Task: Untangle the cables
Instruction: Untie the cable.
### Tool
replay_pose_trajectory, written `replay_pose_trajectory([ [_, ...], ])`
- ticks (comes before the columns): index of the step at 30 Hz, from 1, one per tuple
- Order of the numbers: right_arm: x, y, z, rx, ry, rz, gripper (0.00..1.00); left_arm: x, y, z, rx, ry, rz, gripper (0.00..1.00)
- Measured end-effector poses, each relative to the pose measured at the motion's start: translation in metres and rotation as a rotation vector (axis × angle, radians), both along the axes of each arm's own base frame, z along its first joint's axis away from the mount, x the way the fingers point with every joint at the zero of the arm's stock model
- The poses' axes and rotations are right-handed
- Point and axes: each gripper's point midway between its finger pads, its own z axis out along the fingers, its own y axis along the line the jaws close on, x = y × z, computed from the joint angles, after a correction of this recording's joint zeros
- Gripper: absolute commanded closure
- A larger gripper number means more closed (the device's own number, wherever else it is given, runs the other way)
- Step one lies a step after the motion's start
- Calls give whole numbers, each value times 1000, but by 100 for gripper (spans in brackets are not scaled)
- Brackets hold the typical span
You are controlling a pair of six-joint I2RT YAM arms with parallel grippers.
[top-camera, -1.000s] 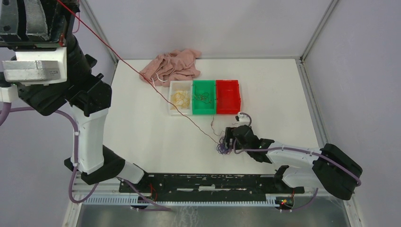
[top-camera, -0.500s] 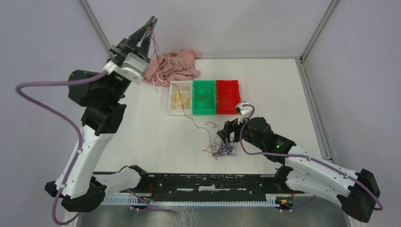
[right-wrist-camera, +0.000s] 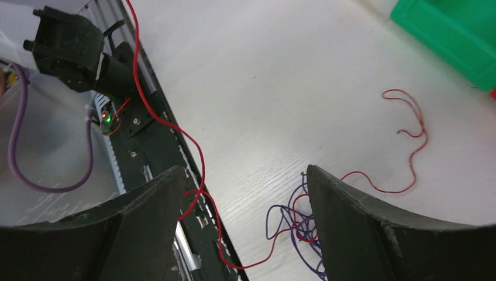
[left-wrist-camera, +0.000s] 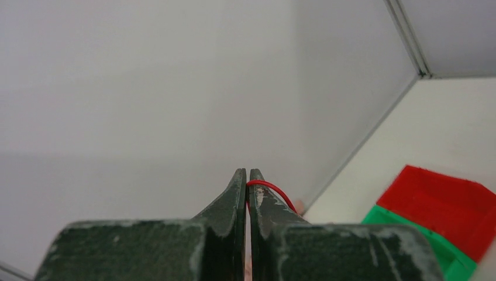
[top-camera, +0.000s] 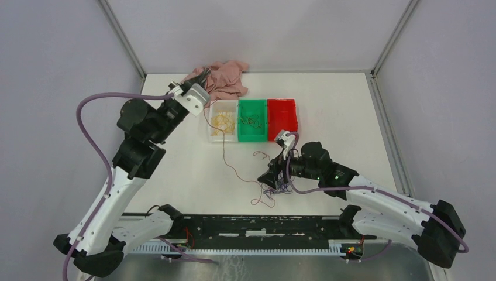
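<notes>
A small tangle of purple and red cables (top-camera: pixel 281 187) (right-wrist-camera: pixel 295 225) lies on the white table near the front edge. One long red cable (top-camera: pixel 225 153) (right-wrist-camera: pixel 199 158) runs slack from it up to my left gripper (top-camera: pixel 200 81) (left-wrist-camera: pixel 246 173), which is shut on its end (left-wrist-camera: pixel 272 190) above the pink garment. My right gripper (top-camera: pixel 272 177) (right-wrist-camera: pixel 244 170) hangs open just over the tangle's left side; the red cable passes under the gap and nothing is pinched. A separate red strand (top-camera: pixel 261 156) (right-wrist-camera: pixel 412 143) curls on the table nearby.
Three bins stand in a row at the back: a clear one (top-camera: pixel 213 124) with yellow cables, a green one (top-camera: pixel 252 136) (right-wrist-camera: pixel 456 35) with dark strands, and a red one (top-camera: pixel 282 120) (left-wrist-camera: pixel 444 205). A pink garment (top-camera: pixel 225 79) lies behind them. The black base rail (top-camera: pixel 251 225) borders the front edge.
My left arm has come down from high at the left to well above the garment, so the taut red cable now hangs slack. The right gripper lifted and shifted left over the tangle.
</notes>
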Motion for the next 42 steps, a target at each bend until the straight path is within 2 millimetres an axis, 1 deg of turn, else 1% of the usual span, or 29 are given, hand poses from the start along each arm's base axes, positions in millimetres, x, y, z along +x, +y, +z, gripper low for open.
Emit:
replay_pose_trajectory([
  [1, -3, 4, -4, -1, 22, 25, 18, 0, 2, -17, 17, 33, 11, 97],
  [4, -11, 14, -15, -3, 84, 89, 19, 2, 5, -53, 59, 111, 27, 97],
  [6, -17, 21, -22, -3, 125, 127, 20, 7, 4, -68, 81, 152, 40, 97],
  [7, -19, 24, -26, -3, 146, 145, 21, 9, 4, -72, 86, 162, 44, 97],
  [10, -22, 32, -30, 10, 184, 180, 24, 12, 5, -76, 91, 176, 61, 97],
  [12, -24, 36, -32, 21, 208, 198, 24, 13, 6, -76, 91, 179, 67, 97],
  [16, -29, 43, -37, 36, 260, 228, 23, 14, 10, -76, 87, 181, 89, 97],
  [19, -32, 49, -36, 52, 270, 244, 20, 16, 13, -76, 84, 183, 106, 97],
  [22, -39, 56, -36, 60, 266, 275, 20, 18, 14, -77, 82, 185, 116, 97],
  [25, -49, 64, -46, 42, 276, 304, 20, 22, 12, -78, 85, 190, 122, 97],
  [27, -55, 68, -59, 11, 296, 313, 23, 25, 11, -80, 88, 197, 124, 97],
  [29, -60, 71, -72, -23, 311, 316, 29, 27, 11, -80, 89, 200, 130, 97],
  [30, -62, 72, -78, -41, 314, 319, 34, 28, 11, -80, 89, 200, 131, 97],
  [31, -63, 74, -83, -59, 316, 320, 41, 28, 11, -80, 89, 200, 132, 97],
  [33, -63, 79, -91, -84, 311, 319, 66, 28, 11, -77, 85, 196, 132, 97],
  [34, -63, 81, -92, -90, 306, 319, 76, 27, 11, -76, 84, 194, 132, 97],
  [35, -63, 83, -93, -93, 307, 314, 85, 27, 11, -75, 82, 192, 132, 97],
  [37, -58, 87, -90, -89, 294, 298, 96, 26, 12, -76, 79, 199, 130, 97],
  [38, -55, 89, -87, -85, 283, 292, 99, 25, 12, -77, 72, 209, 127, 96],
  [41, -38, 98, -68, -48, 247, 249, 100, 18, 10, -84, 50, 252, 99, 95],
  [42, -32, 100, -61, -32, 234, 231, 100, 14, 10, -90, 40, 275, 85, 94],
])
